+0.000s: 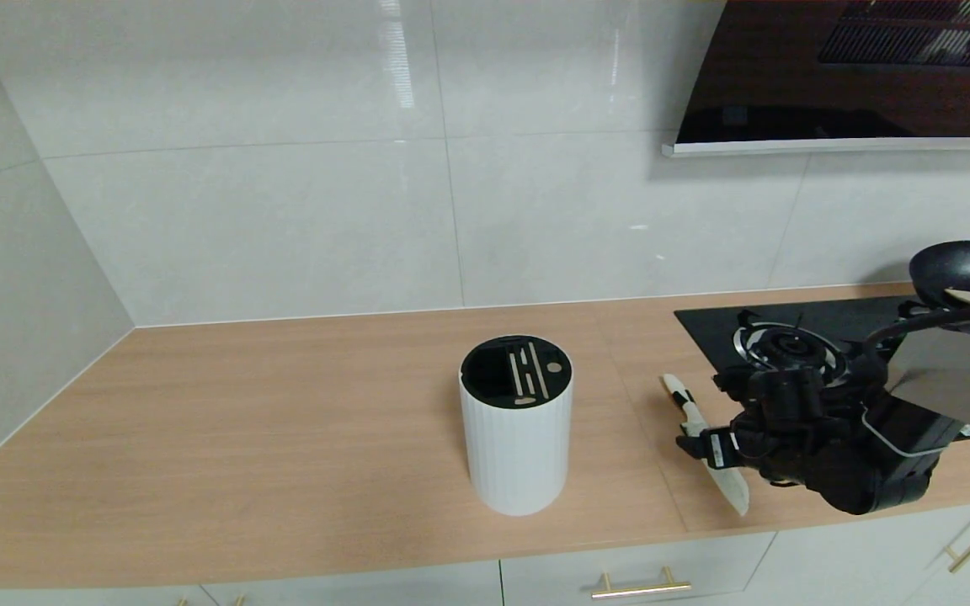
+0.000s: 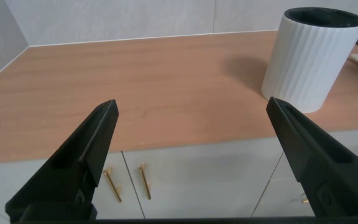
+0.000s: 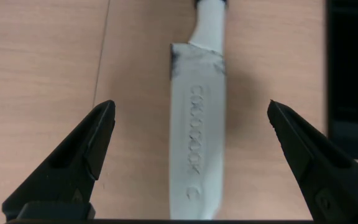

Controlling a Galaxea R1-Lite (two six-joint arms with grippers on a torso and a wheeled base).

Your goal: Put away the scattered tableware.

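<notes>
A white knife (image 1: pixel 692 415) with a white handle lies flat on the wooden counter (image 1: pixel 283 438), just left of the stove. My right gripper (image 1: pixel 706 446) hangs directly above its blade, open, with one finger on each side of the blade (image 3: pixel 197 155) and not touching it. A white ribbed cylinder holder (image 1: pixel 516 425) with a black slotted top stands upright in the middle of the counter, left of the knife. My left gripper (image 2: pixel 191 102) is open and holds nothing, out in front of the counter edge, with the holder (image 2: pixel 312 56) ahead of it.
A black stove top (image 1: pixel 796 324) with a burner ring is set into the counter at the right, and a black pan (image 1: pixel 967 269) sits above its far side. A tiled wall runs behind. Cabinet drawers with brass handles (image 1: pixel 641 585) lie below the counter edge.
</notes>
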